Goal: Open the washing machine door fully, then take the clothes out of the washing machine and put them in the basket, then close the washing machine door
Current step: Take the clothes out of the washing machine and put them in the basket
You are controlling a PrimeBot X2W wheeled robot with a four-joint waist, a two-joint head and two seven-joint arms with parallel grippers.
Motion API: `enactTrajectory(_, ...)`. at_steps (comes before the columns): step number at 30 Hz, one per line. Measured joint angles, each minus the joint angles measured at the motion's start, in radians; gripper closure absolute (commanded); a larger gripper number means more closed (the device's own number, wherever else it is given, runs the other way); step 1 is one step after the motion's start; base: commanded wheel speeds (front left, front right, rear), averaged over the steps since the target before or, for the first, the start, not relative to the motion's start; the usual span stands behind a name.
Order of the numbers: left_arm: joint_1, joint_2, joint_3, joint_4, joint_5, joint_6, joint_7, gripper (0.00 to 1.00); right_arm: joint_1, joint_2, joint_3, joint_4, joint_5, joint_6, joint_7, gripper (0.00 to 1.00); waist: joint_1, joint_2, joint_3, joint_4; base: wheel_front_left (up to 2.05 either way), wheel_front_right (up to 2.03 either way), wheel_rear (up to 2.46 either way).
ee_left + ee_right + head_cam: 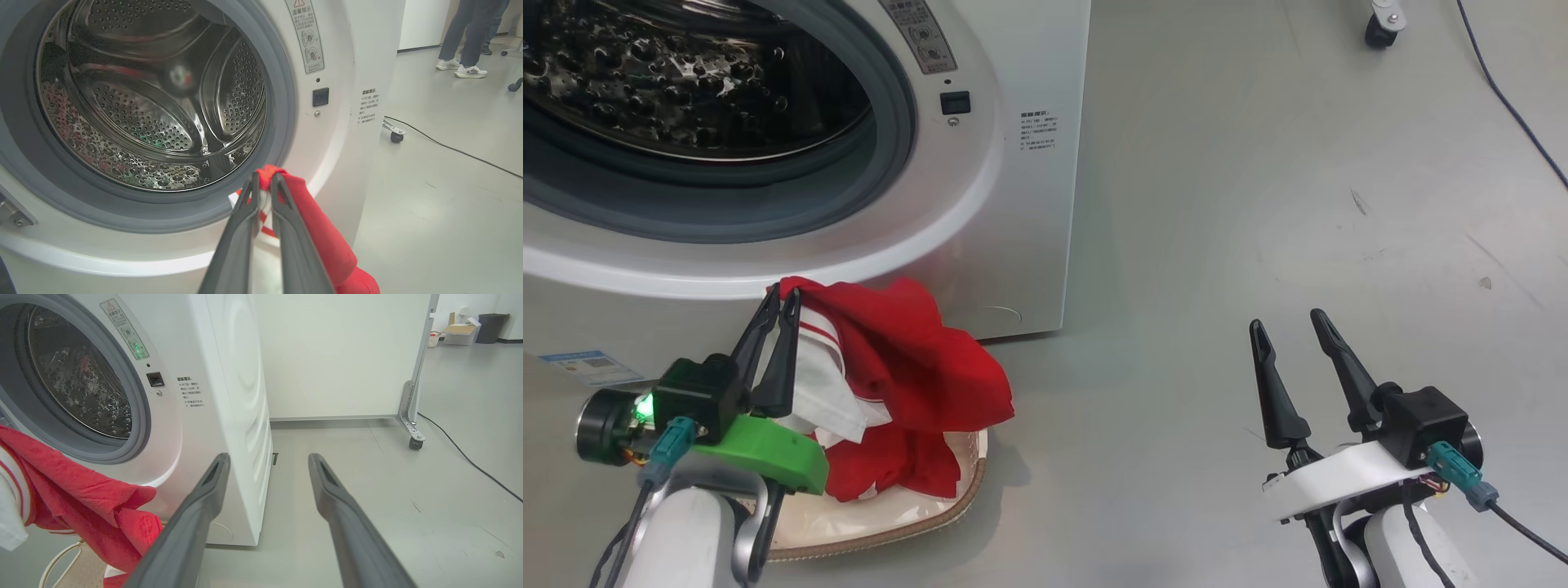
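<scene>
My left gripper (782, 296) is shut on the clothes (907, 367), a red garment bundled with a white red-striped one, and holds them hanging just above the cream basket (931, 510) on the floor in front of the washing machine (1013, 204). In the left wrist view the fingertips of the left gripper (264, 176) pinch the red fabric (318, 228) before the empty steel drum (155, 106). My right gripper (1286, 321) hovers open over bare floor to the right, holding nothing. The washing machine door is out of view.
A black cable (1511, 106) and a caster wheel (1380, 28) lie at the far right. A white partition on casters (410, 428) stands behind the machine. A person's legs (466, 36) stand in the background. Open grey floor spreads right of the machine.
</scene>
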State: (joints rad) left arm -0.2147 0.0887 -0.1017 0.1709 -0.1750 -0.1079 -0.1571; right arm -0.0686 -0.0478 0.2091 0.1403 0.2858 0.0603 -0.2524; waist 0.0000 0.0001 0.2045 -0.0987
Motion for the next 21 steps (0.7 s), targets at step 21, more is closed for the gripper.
enactTrajectory(21, -0.075, 0.073, 0.126, 0.21, -0.024, 0.041, 0.058, 1.0, -0.043, 0.001, 0.03, -0.025, 0.0, 0.0, 0.0, 0.0, 0.0, 0.0, 0.172, -0.071, 0.0, 0.0, 0.0)
